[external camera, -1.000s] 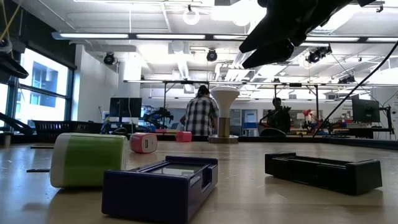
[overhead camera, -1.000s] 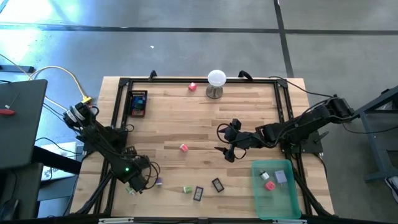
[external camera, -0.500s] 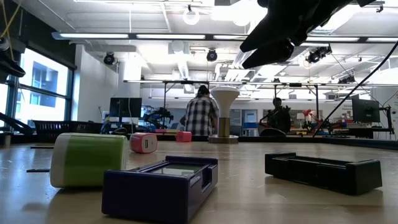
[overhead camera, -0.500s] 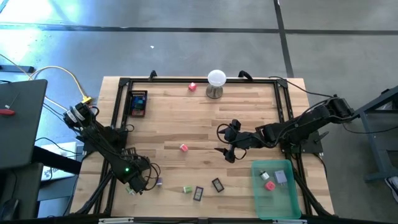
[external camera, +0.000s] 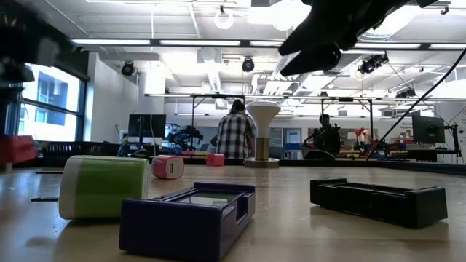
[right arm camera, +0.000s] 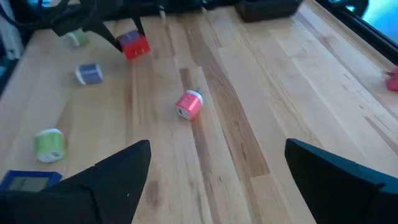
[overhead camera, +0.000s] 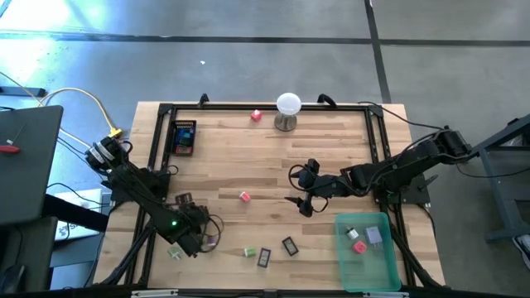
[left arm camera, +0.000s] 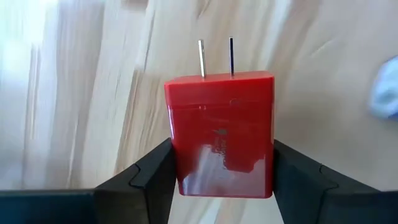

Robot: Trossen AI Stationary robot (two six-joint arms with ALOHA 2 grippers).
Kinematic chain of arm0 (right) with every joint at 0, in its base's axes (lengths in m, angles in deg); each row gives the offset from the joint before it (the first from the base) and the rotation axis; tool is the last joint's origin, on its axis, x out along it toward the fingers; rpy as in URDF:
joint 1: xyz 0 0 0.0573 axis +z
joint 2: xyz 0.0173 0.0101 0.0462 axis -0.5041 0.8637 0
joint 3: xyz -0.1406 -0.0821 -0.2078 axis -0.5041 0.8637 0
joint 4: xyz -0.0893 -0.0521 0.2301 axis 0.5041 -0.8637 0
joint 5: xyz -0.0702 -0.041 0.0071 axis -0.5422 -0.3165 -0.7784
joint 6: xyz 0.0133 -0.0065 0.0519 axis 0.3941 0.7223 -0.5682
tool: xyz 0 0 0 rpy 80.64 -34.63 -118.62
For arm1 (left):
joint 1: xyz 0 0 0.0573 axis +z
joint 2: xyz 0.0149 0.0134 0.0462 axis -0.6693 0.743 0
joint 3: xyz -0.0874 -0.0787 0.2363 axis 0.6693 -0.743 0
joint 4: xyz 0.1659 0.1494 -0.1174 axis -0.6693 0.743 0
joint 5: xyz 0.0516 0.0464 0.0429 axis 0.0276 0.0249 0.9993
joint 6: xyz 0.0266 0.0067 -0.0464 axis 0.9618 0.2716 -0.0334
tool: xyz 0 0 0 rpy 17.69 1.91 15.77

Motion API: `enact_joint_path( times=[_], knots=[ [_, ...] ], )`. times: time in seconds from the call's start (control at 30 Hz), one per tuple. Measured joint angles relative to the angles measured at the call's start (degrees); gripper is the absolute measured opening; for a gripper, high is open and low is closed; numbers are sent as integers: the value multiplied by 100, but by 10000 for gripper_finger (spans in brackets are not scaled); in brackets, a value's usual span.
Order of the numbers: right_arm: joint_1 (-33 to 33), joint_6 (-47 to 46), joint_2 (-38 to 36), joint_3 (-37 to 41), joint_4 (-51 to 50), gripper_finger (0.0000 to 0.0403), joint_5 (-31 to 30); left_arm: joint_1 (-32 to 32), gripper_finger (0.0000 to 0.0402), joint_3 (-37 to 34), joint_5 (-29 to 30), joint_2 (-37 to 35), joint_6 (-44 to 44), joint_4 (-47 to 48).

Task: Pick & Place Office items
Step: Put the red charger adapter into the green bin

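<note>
Red plug block [left arm camera: 220, 134], two metal prongs on its far end, clamped between the fingers [left arm camera: 149, 177] of the left pincer [overhead camera: 201, 238]; only the left wrist view shows this grip plainly, while from above the pincer is a dark mass near the tabletop's [overhead camera: 331, 157] front-left corner. Right pincer [overhead camera: 298, 199] hangs above mid-tabletop, fingers apart; the right wrist view shows its two fingers wide with nothing between them.

Count from above, loose on the wood: one pink piece [overhead camera: 245, 196] at centre, one pink piece [overhead camera: 257, 116] at the far edge, two green pieces [overhead camera: 248, 251], one purple piece [overhead camera: 213, 242], two dark flat cases [overhead camera: 289, 245], one boxed item [overhead camera: 184, 137] at far left. One green bin [overhead camera: 369, 266] at front right holds three small pieces. One white ball on a metal stand [overhead camera: 287, 110].

Surface: light wood planks, black frame rail. Low view alone shows the room: ceiling lights, monitors, two people standing.
</note>
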Motion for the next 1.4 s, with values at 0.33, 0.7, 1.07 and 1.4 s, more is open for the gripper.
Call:
enact_joint_path(
  times=[0.33, 0.7, 1.07, 1.4],
  knots=[
    [0, 90, 2, 0, 288, 361, 258, 831, 202, 1077, 447, -41, 2357, -19],
    [-2, 661, 2, 0, 624, 361, 733, 1315, 202, 1244, 1050, -79, 3750, -829],
    [-98, 850, 2, 0, 610, 361, 1136, 1856, 201, 1258, 1029, -121, 5350, -1776],
    [-98, 1700, 2, 0, 691, 361, 889, 2362, 201, 1349, 980, -703, 5686, -2385]
  ],
)
